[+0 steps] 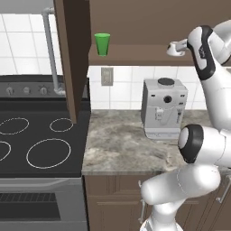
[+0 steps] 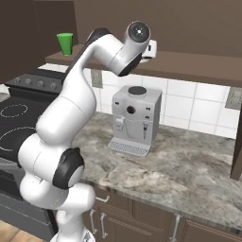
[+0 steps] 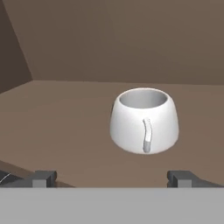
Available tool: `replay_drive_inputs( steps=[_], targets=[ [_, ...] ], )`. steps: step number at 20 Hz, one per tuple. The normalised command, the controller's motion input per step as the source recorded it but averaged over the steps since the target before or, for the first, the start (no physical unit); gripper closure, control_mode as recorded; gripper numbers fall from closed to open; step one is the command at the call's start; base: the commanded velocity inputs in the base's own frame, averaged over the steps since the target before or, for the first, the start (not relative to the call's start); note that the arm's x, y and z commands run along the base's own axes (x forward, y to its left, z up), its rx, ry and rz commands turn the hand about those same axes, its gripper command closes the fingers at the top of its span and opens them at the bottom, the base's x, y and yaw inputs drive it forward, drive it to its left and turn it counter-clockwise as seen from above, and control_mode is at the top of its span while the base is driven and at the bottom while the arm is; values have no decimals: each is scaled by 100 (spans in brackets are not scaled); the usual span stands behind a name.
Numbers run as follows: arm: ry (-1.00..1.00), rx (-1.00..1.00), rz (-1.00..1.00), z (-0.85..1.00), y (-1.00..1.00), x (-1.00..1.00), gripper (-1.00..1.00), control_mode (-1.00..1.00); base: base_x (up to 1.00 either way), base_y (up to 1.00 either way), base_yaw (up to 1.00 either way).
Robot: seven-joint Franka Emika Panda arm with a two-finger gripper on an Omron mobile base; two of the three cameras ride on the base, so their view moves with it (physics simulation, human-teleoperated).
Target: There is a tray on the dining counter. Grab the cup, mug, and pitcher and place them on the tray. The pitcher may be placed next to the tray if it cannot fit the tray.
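Up on the shelf [image 1: 135, 53], mug [image 3: 144, 121] faces the spread pincer [image 3: 113, 178], cup [image 1: 102, 44] well apart.

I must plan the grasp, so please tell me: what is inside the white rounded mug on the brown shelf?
The white rounded mug stands upright on the brown wooden shelf. Through its opening a grey inner wall shows, with nothing in it. The rim hides the bottom.

Base views flank the arm, sharing the coffee machine [image 1: 163, 108]; hand view looks closely along the shelf [image 3: 65, 122].
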Motion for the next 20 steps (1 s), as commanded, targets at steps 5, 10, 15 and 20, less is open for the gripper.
replay_drive_inputs(
  steps=[5,10,15,20],
  targets=[
    [0,0,0,0,-6,26,-100,-100,0,0,0],
    [0,0,0,0,-12,17,-100,-100,0,0,0],
    [0,-1,0,0,-10,12,-100,-100,0,0,0],
    [0,0,0,-2,-10,16,-100,-100,0,0,0]
  ],
)
